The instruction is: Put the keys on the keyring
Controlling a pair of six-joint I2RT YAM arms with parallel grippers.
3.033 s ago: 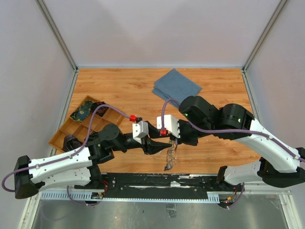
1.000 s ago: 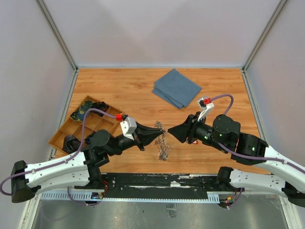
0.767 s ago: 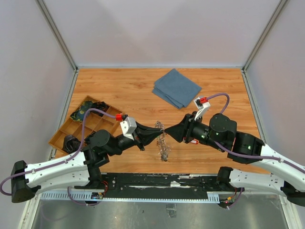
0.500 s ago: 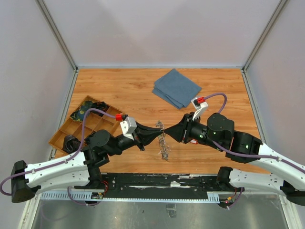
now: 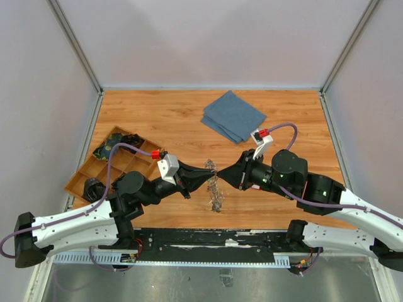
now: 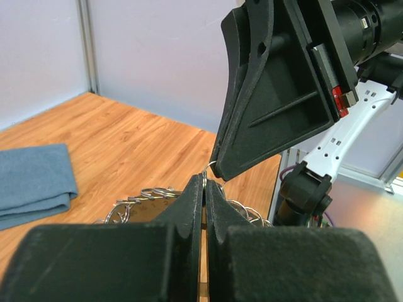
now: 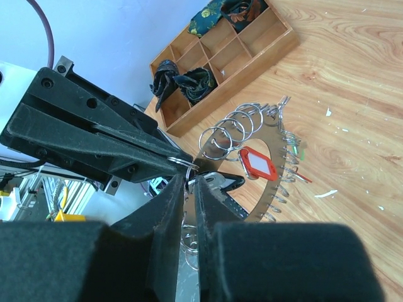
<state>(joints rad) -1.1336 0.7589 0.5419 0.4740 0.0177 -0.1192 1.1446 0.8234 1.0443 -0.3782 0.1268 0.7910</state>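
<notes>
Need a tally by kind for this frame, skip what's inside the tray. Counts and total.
Pincers: 2 (left pincer, right pincer)
Keyring: 1
Red-tagged key: 1 (any others are too small to tell)
Blue cloth: 1
Wooden tray: 1
Total: 6

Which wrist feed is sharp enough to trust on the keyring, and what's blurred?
Right wrist: keyring and red key tag sharp and well lit, the right end effector a dark foreground blur. Left wrist: left end effector fills the bottom, soft and underexposed, hiding most of the ring. Top external: even light, ring tiny.
</notes>
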